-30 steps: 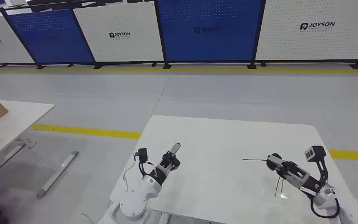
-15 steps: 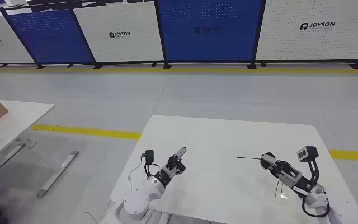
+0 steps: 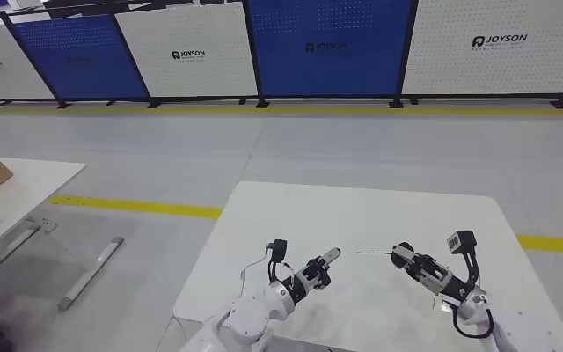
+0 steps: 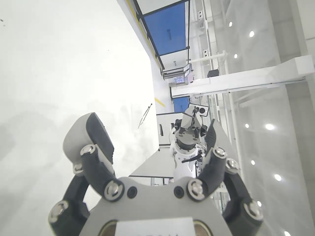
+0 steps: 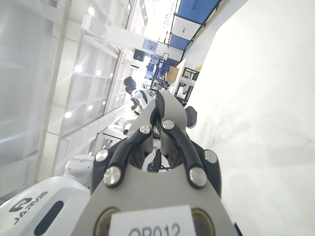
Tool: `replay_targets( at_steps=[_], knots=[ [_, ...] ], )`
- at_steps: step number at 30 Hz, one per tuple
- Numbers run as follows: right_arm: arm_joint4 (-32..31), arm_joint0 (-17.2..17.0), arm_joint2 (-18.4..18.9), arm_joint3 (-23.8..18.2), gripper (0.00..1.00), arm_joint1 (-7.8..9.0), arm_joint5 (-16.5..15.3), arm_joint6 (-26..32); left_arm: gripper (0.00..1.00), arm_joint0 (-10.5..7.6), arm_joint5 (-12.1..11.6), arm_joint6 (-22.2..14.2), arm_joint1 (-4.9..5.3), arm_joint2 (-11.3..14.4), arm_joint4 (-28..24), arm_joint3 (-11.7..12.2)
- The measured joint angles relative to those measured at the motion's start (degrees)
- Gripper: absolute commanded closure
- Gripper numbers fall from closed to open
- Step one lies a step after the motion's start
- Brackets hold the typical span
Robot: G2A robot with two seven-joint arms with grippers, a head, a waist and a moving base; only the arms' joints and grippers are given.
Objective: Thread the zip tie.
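While the right hand (image 3: 400,254) is clamped shut on one end of the thin black plastic zip tie (image 3: 376,253), the strip projects from it over the white rectangular surface (image 3: 352,211). Its free end points at the left hand (image 3: 327,258), which stands just short of that tip without touching it. The left hand's two black-padded fingers (image 4: 101,131) are spread wide and hold nothing. Judged from this layout, the step in hand is the hand-to-hand approach that precedes threading: the tie is presented, but no loop is formed and neither end has entered the other. The next move calls for the left hand to close on the free end with fine alignment. The strip is slender and probably flexes, so a small lateral error would let the fingers shut beside it. Whether the head or the tail is gripped cannot be made out, as the locking head is too small to identify in the top view. In the right wrist view the closed fingers (image 5: 169,111) hide the gripped portion. In the left wrist view the held strip comes nearly end-on and cannot be separated from the right hand behind it. Further thin dark strips (image 3: 437,297) lie on the surface near the right arm; their number is unclear.
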Motion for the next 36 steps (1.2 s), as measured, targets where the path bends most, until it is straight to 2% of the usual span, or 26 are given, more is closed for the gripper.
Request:
replay_targets(
  at_steps=[6, 9, 13, 16, 25, 27, 29, 31, 33, 34, 36],
  knots=[
    [0.0, 0.0, 0.0, 0.0, 1.00, 0.00, 0.0, 0.0, 0.00, -0.01, 0.0, 0.0, 0.00, 0.0, 0.0, 0.0],
    [0.0, 0.0, 0.0, 0.0, 1.00, 0.00, 0.0, 0.0, 0.00, 0.04, -2.3, -1.0, -0.13, 0.2, -2.4, 0.1],
    [0.0, 0.0, 0.0, 0.0, 1.00, 0.00, 0.0, 0.0, 0.00, -0.43, -6.3, -5.5, -0.43, 0.4, -11.0, 0.7],
    [0.0, 0.0, 0.0, 0.0, 1.00, 0.00, 0.0, 0.0, 0.00, -0.86, -7.3, -3.5, -0.74, 1.8, -10.5, 1.5],
    [-0.7, -0.2, -0.1, -0.1, 1.00, -0.08, 0.3, -1.1, 0.00, -0.87, -7.2, -3.4, -0.74, 1.8, -10.4, 1.5],
    [-2.6, -0.4, -0.7, -0.5, 1.00, -0.26, 0.6, -3.1, 0.00, -0.86, -8.9, -1.6, -0.88, 2.0, -9.1, 1.5],
    [-4.7, -0.4, -1.9, -0.9, 1.00, -0.54, 0.9, -5.0, 0.00, -0.83, -12.4, 2.9, -1.34, 3.3, -7.4, 2.2],
    [-5.4, -0.1, -2.9, -1.1, 1.00, -0.81, 1.2, -5.6, 0.00, -1.96, -14.0, 5.3, -1.92, 5.4, -6.6, 3.8],
    [-5.7, 0.3, -3.5, -1.0, 1.00, -1.01, 1.3, -5.6, 0.00, -3.66, -14.2, 6.4, -2.51, 7.2, -6.8, 5.7],
    [-5.9, 0.5, -3.9, -1.0, 1.00, -1.11, 1.3, -5.4, 0.00, -4.95, -13.8, 7.1, -2.94, 8.4, -7.4, 7.0],
    [-6.1, 0.7, -4.1, -1.0, 1.00, -1.19, 1.5, -5.2, 0.00, -7.07, -11.4, 7.8, -3.57, 10.0, -8.6, 9.0]
  ],
)
